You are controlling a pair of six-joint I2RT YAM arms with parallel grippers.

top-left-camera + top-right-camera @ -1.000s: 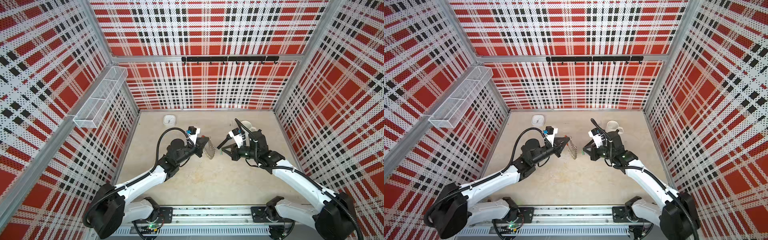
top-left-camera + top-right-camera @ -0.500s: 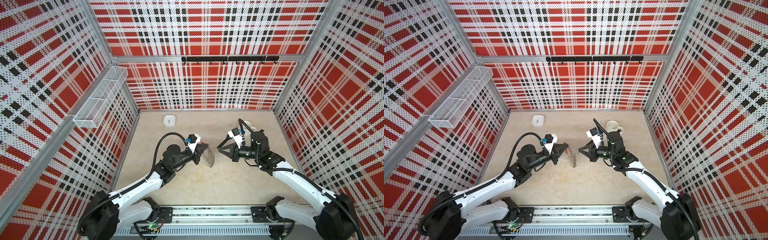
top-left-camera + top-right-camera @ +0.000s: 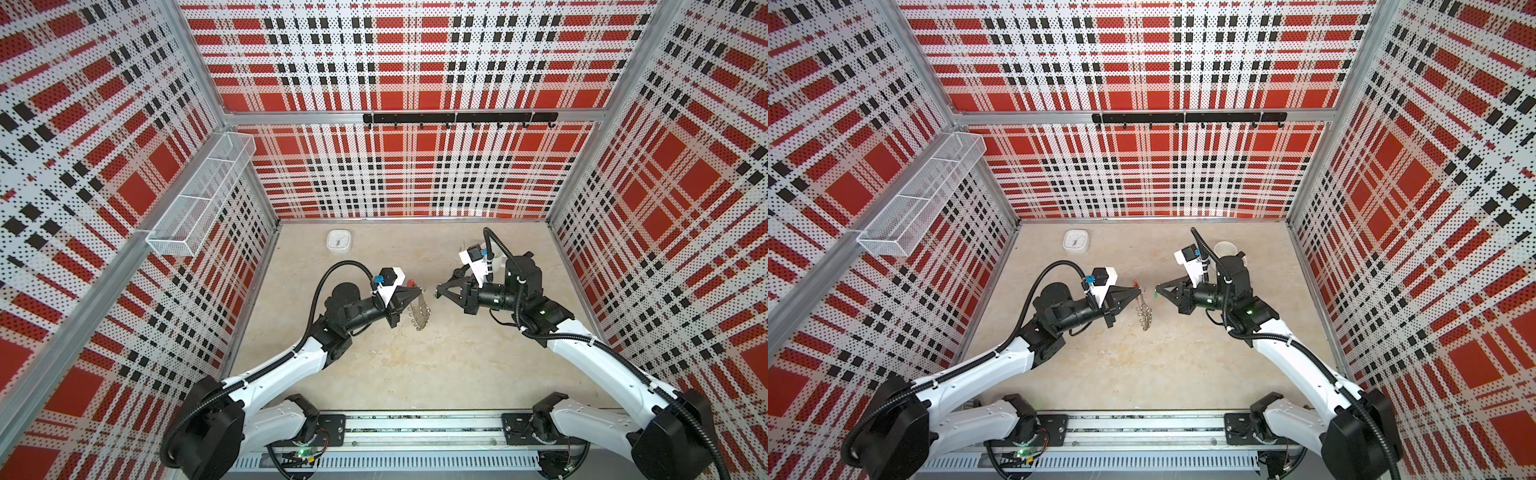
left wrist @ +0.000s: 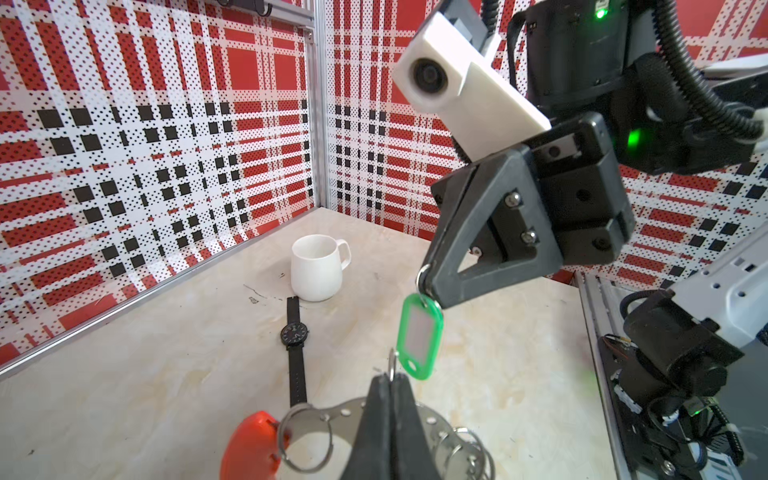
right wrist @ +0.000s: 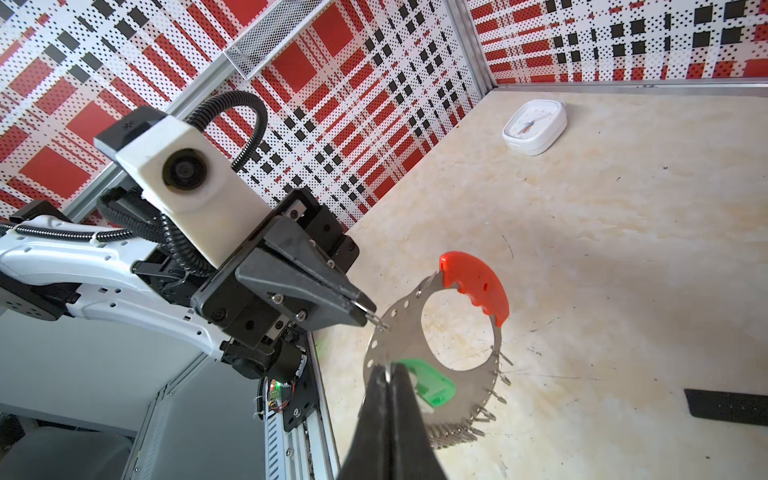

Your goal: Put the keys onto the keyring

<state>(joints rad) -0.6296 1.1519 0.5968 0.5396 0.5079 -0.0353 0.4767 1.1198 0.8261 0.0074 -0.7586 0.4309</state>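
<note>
The left gripper (image 5: 368, 311) is pinching, jaws together, one small wire loop (image 5: 375, 321) on the rim of the large flat grey metal keyring (image 5: 399, 320). It is holding the keyring up off the beige tabletop (image 5: 623, 249). The gripped loop is sitting a short way along the rim from the red curved plastic section (image 5: 478, 286), and the other loops are bristling along the far part of the rim.

The right gripper (image 4: 428, 286) is facing it, jaws clamped on the little split ring (image 4: 420, 272) at the top of the green oblong plastic key tag (image 4: 419, 336). The tag is dangling freely just below the fingertips. In the left wrist view its lower end is hanging just beside the loop that the left jaws are gripping; whether they are touching I cannot tell. In both top views the two gripper tips are pointing at each other, near but apart.

A white ceramic mug (image 4: 318, 268) is standing and a black wristwatch (image 4: 295, 332) is lying on the table beyond, and a white square clock (image 5: 534, 124) is resting near the back wall.
</note>
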